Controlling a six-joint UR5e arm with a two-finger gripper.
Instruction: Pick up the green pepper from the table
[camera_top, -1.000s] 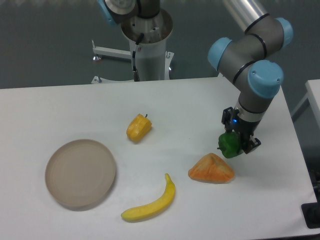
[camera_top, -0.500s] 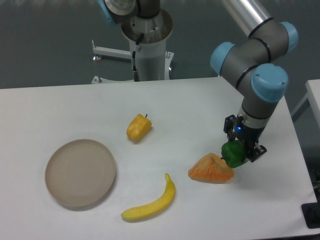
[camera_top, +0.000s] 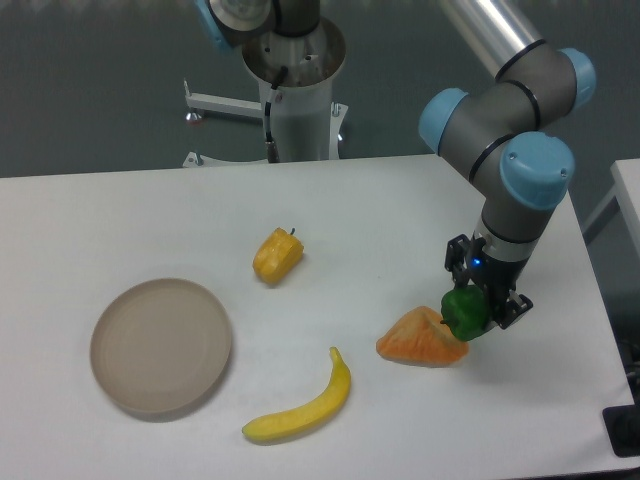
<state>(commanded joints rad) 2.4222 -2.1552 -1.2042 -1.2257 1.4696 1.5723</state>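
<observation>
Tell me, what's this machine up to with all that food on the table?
The robot arm's gripper has its jaws closed around a small green pepper, right beside an orange wedge-shaped piece. The pepper is clear of the white table. A yellow pepper, a banana and a round beige plate lie untouched elsewhere on the table.

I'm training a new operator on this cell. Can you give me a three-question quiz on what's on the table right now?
1. True or false: the gripper is shut on the green pepper.
2. Which item lies nearest the round beige plate? A) banana B) orange wedge C) green pepper
3. Fill in: the yellow-orange pepper lies on the white ____.

Key: 1 true; 2 A; 3 table.
</observation>
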